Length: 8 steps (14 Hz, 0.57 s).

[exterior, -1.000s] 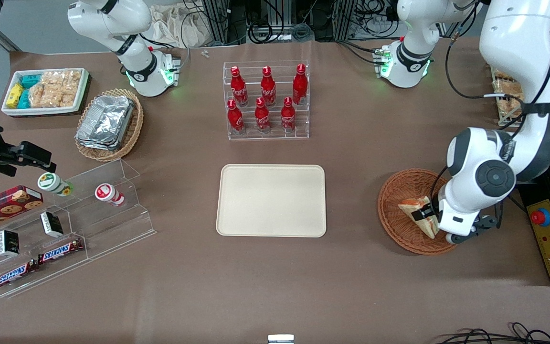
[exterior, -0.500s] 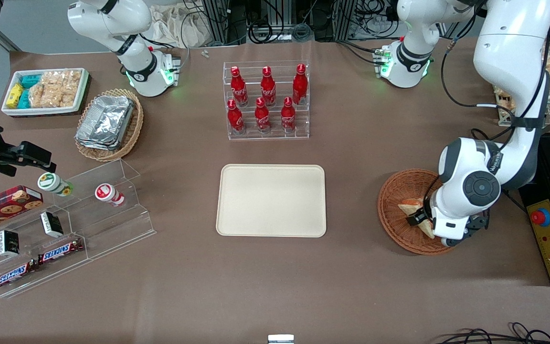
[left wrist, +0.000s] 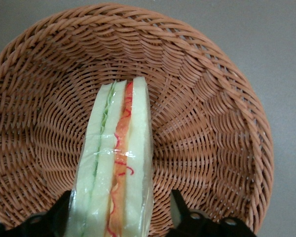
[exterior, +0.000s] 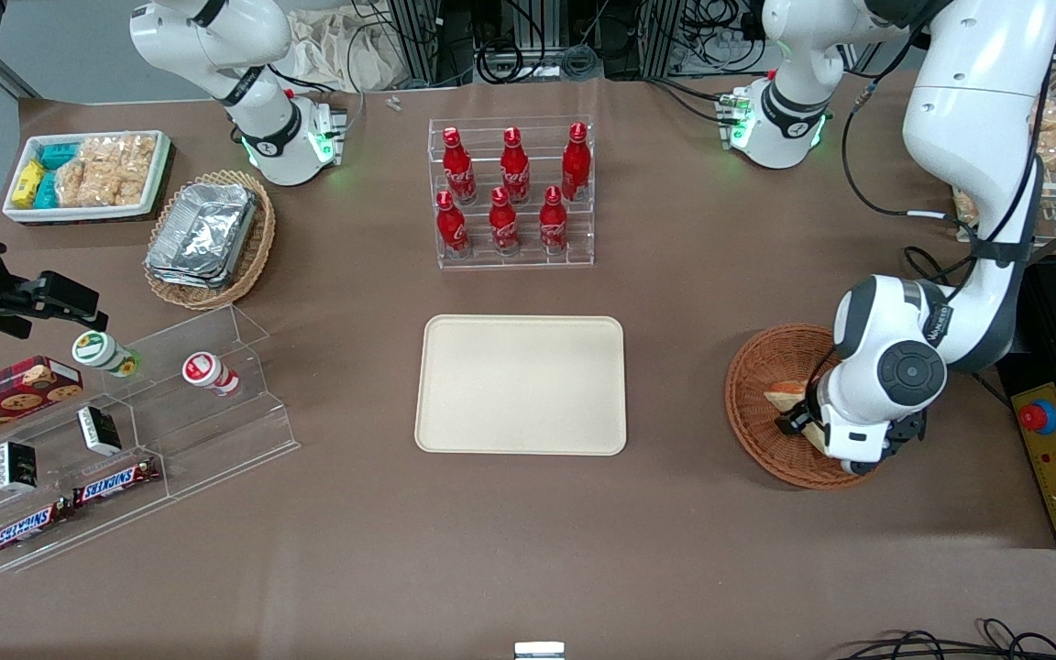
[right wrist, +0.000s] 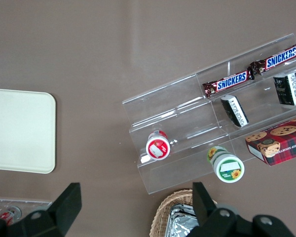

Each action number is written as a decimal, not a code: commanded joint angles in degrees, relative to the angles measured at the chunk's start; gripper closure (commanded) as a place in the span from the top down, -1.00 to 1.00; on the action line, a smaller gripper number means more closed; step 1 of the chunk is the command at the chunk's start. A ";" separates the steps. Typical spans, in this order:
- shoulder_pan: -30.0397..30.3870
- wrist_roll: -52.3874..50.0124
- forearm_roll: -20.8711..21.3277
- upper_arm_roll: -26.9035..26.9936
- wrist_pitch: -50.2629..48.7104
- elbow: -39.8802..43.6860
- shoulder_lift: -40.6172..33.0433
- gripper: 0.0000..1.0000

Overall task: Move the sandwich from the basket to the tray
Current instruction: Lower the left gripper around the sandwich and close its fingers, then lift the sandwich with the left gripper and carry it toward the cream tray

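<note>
Front view: gripper (exterior: 798,426) is down in the basket (exterior: 753,403) at the working arm's end of the table, mostly hidden under the wrist. Sandwich (exterior: 785,401) is in the basket, one bread corner poking out from under the arm. Tray (exterior: 521,385) sits mid-table, well apart from the basket, bare and low-rimmed, so it should be an easy drop target.

Left wrist view: sandwich (left wrist: 117,168) stands on edge on the basket (left wrist: 207,108) weave, layers facing the camera, wrapped in clear film. Gripper fingers (left wrist: 61,210) straddle it, one on each bread face; that orientation lets the jaws press the flat sides, not the filling. Small gap on at least one side, so I read it as not clamped yet.

Right wrist view: one end of the tray (right wrist: 19,131), nothing on it.
</note>
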 commanded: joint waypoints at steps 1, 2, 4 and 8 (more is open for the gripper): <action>-0.15 -2.54 0.96 -0.23 0.44 1.44 0.36 -1.00; -0.24 -2.46 0.96 -0.32 0.18 2.05 0.28 -1.00; -0.24 -2.11 0.96 -0.32 -1.57 4.07 -0.68 -1.00; -0.33 -1.31 0.62 -1.02 -15.79 10.92 -5.07 -1.00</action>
